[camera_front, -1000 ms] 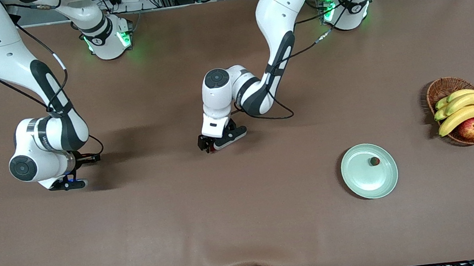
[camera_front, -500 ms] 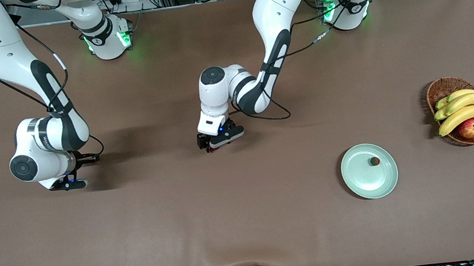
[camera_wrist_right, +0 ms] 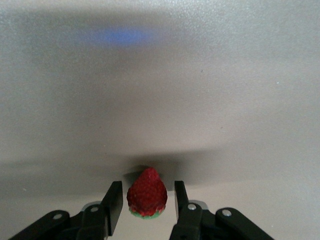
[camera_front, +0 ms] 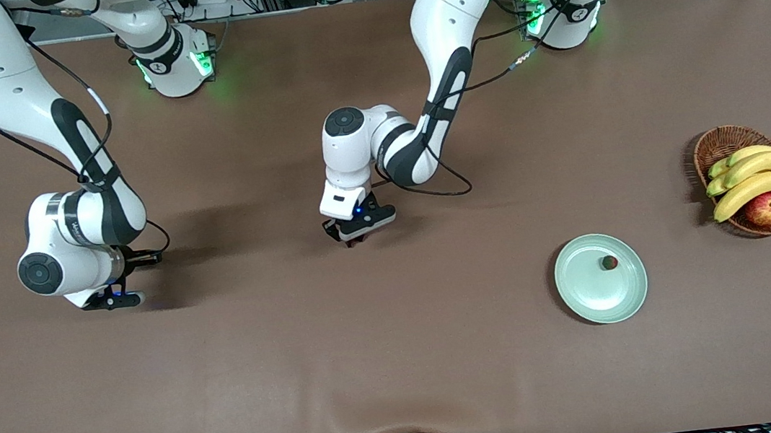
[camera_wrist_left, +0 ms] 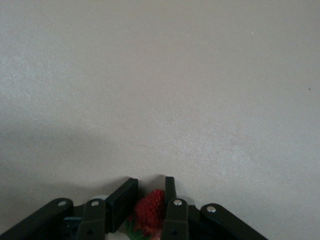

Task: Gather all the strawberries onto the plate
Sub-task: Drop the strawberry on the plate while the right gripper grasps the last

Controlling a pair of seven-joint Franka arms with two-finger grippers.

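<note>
Left hand [camera_wrist_left: 145, 192] closing on a strawberry [camera_wrist_left: 150, 210] mid-worktop [camera_front: 402, 360]; right hand [camera_wrist_right: 145, 197] open around another berry [camera_wrist_right: 147, 199]; a third berry [camera_front: 608, 263] on plate [camera_front: 587, 295].

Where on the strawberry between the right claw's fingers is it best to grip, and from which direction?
Grip the strawberry across its widest part, just past the green cap, coming straight down from above. It lies on the table pointing away from the right claw, whose open fingers already flank its rounded sides; the tapered tip would likely slip.

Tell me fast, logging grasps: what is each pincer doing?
Left pincer: closing on a strawberry, mid-table.
Right pincer: open around a second strawberry, not clamped.
</note>
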